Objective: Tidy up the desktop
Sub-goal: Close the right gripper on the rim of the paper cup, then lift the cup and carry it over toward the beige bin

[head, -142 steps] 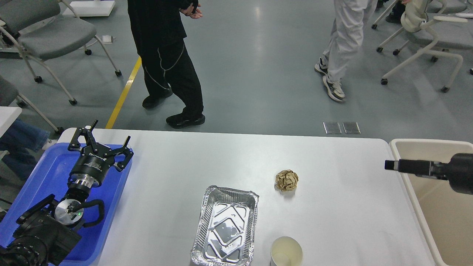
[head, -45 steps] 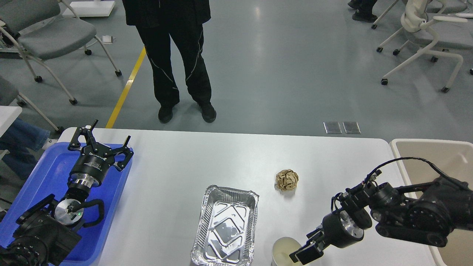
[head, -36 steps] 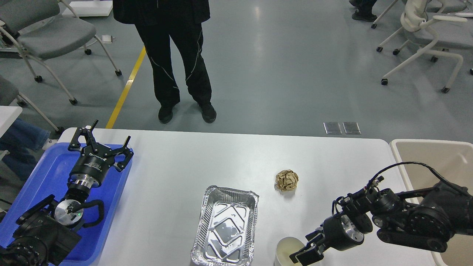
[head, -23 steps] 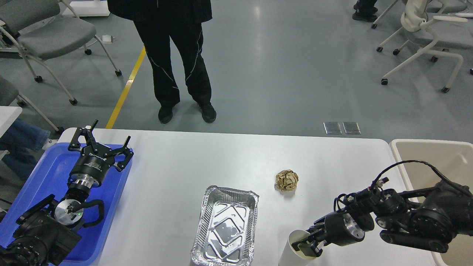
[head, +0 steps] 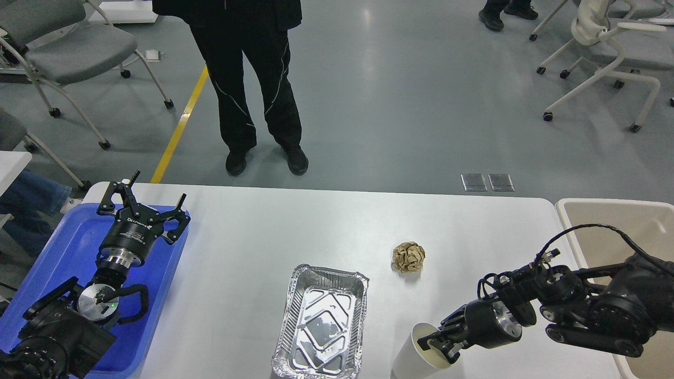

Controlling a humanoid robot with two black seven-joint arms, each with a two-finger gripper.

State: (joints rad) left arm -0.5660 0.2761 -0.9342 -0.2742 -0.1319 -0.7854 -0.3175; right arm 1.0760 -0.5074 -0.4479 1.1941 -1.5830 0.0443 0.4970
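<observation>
My right gripper [head: 441,345] is clamped on the rim of the paper cup [head: 421,355], which leans tilted at the near edge of the desktop [head: 253,263], just right of the foil tray [head: 321,329]. My left gripper [head: 142,205] hangs spread wide over the blue tray [head: 58,247] (nothing between its fingers), and the crumpled paper ball [head: 408,256] lies mid-desk.

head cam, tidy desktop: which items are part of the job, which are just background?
Job items:
- desktop
- paper cup, tilted, rim gripped by right gripper
- crumpled paper ball
- foil tray
- blue tray, left gripper open above it
- beige bin

Background:
- person in black
- grey chair
- white chair
</observation>
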